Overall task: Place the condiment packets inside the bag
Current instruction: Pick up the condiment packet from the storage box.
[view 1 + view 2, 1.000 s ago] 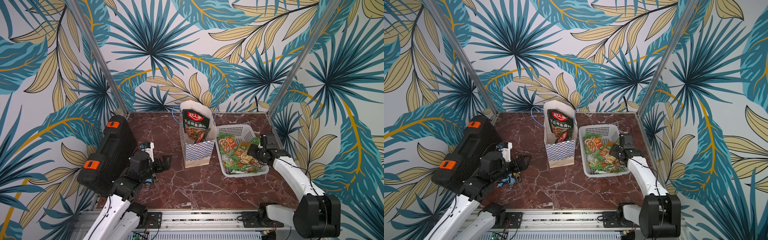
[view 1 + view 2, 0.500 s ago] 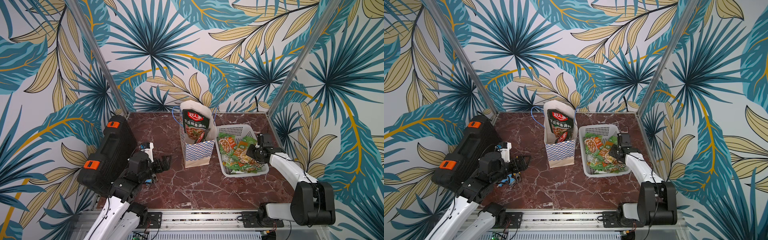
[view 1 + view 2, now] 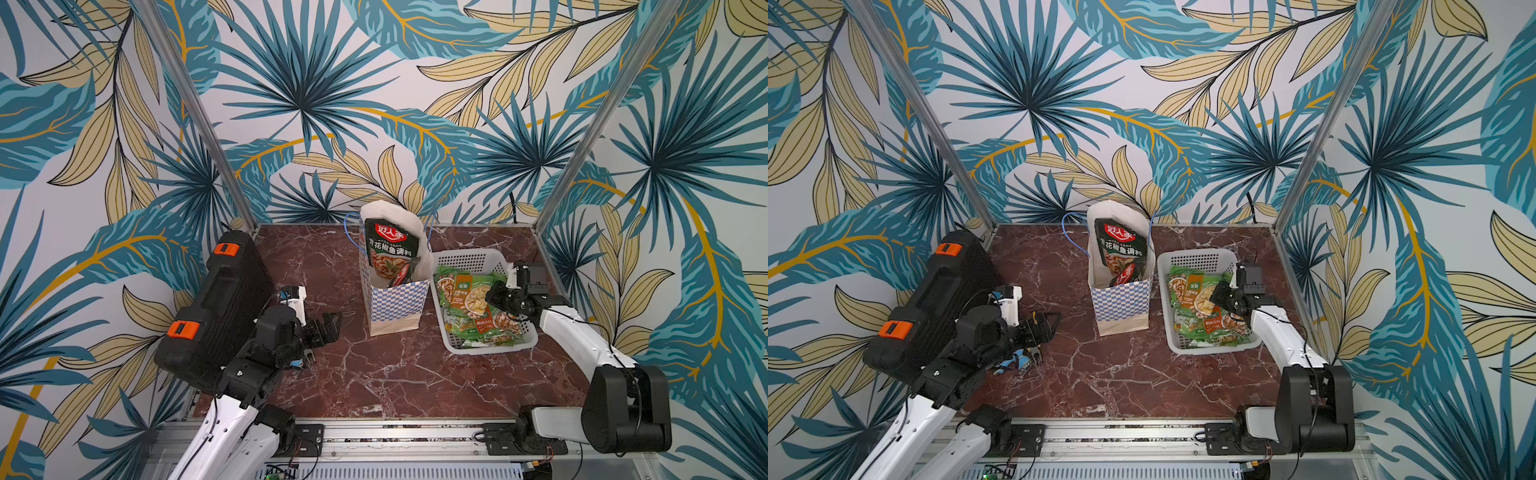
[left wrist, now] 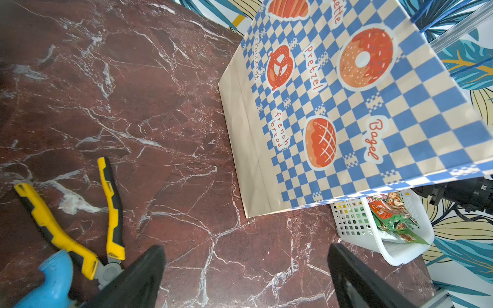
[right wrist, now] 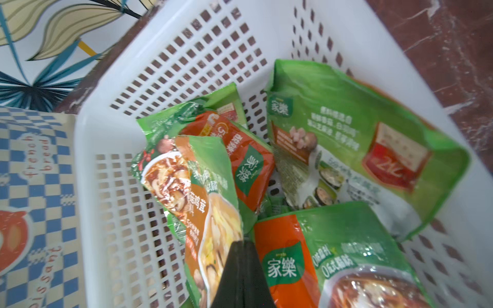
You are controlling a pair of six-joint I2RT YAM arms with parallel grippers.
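Partly, the contents are masked: of the bright green packets (image 5: pixel 360 149) piled in the white basket (image 3: pixel 469 259), 4 can be told apart in the right wrist view, while others are covered beneath them and a full count cannot be made. The bag (image 3: pixel 395 303) is stood upright near the middle of the table (image 3: pixel 395 382), toward the far side, with the basket just beside it on the right. 2 dark packets are held in the bag: 1 large dark packet (image 3: pixel 390 253) is seen rising out of the mouth, and of the second dark packet (image 3: pixel 405 274) only a corner is shown. The right gripper (image 5: pixel 241 248) is lowered into the basket with its jaws pressed together against the edge of 1 green packet; whether film is pinched between them cannot be made out. The left gripper (image 4: pixel 245 250) is spread wide and empty, held low over the table to the left of the bag. 1 black case (image 3: pixel 216 307) is leaned at the left edge. Beside the left gripper, 1 pair of yellow-handled pliers (image 4: pixel 106 213) is laid on the table, and 1 blue tool (image 4: pixel 53 280) is cut off at the frame edge.
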